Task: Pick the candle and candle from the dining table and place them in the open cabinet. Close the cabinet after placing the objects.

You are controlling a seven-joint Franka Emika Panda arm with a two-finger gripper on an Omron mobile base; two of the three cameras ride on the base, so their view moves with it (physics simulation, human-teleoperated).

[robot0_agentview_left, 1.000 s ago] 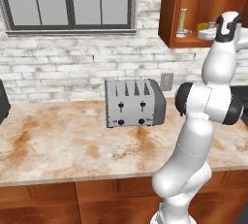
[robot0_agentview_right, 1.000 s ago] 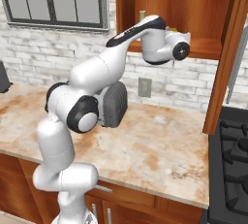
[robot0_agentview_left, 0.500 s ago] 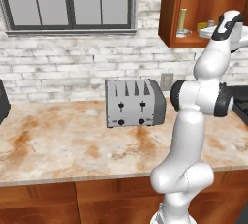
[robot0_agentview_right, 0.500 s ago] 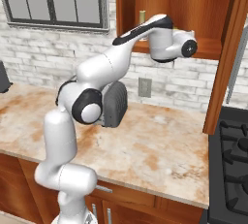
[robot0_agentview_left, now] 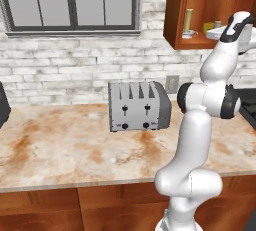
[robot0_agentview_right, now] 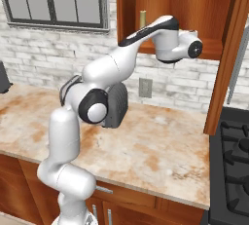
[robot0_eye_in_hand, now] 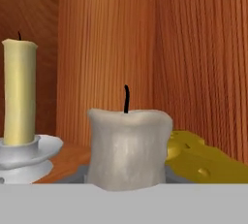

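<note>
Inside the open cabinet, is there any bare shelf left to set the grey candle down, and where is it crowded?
Hand view: bare shelf lies between the taper's silver holder and the grey candle. The cheese wedge crowds the grey candle's other side, overlapping it in view. Below the cabinet, the counter left of the toaster is bare.

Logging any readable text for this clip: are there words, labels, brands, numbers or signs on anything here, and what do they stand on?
None can be read.
Toaster: dark knobs on the front, no lettering that shows.
Wall outlet: plain.
Grey candle, yellow candle in its silver holder, and cheese wedge: no labels.
Cabinet and counter: no markings.
</note>
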